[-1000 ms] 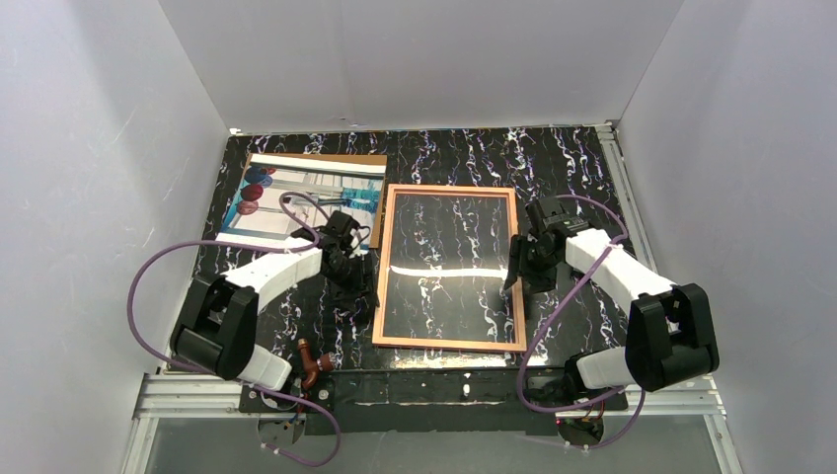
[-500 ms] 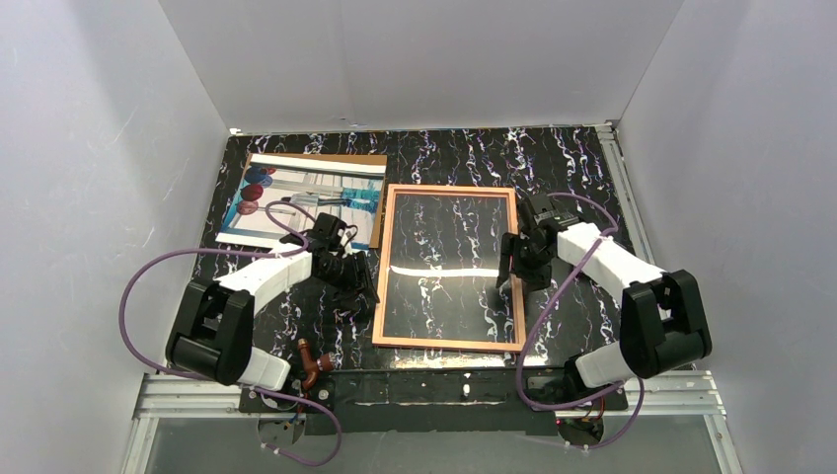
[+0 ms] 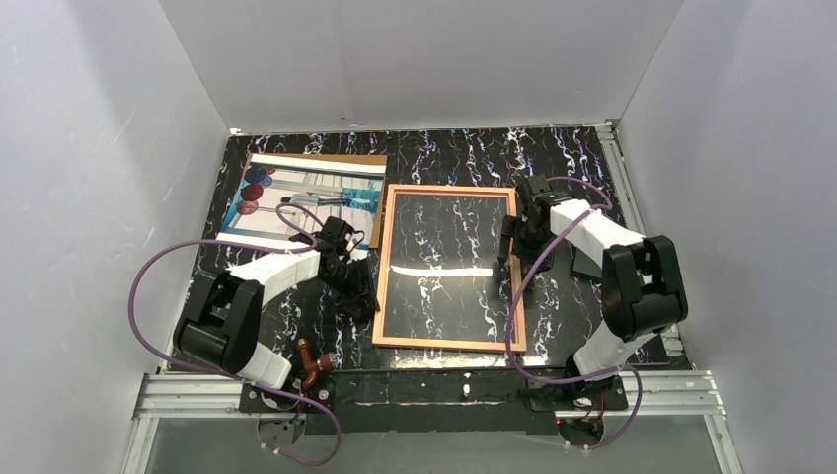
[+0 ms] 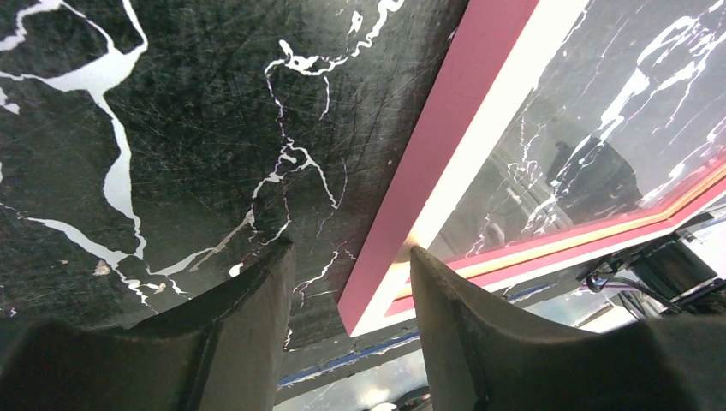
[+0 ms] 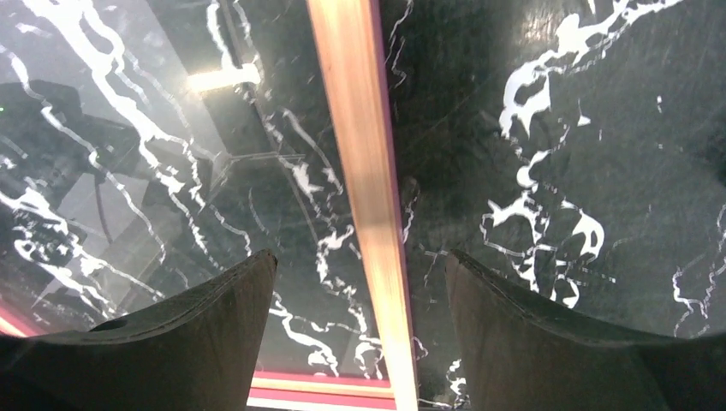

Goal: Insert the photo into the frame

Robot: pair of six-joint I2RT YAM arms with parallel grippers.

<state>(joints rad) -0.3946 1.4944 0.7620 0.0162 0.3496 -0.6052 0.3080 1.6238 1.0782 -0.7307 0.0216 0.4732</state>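
copper-edged frame (image 5: 355, 128) passes between the wide right gripper (image 5: 360, 257) jaws, seemingly untouched; left gripper (image 4: 351, 248) half-open.

1 brown board (image 3: 370, 159), perhaps cardboard, lies on the black marbled table (image 3: 572, 163).

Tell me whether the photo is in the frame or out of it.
Out. The photo lies on the brown board beside the frame; only marbled table shows through the pane.

One frame (image 4: 445, 145) is counted at the centre of the table (image 3: 572, 168), one photo (image 3: 296, 197) at ten o'clock, and one brown board (image 3: 360, 158) beneath it. Two grippers are counted: left gripper (image 3: 357, 294) at eight o'clock, right gripper (image 3: 510, 255) at three.
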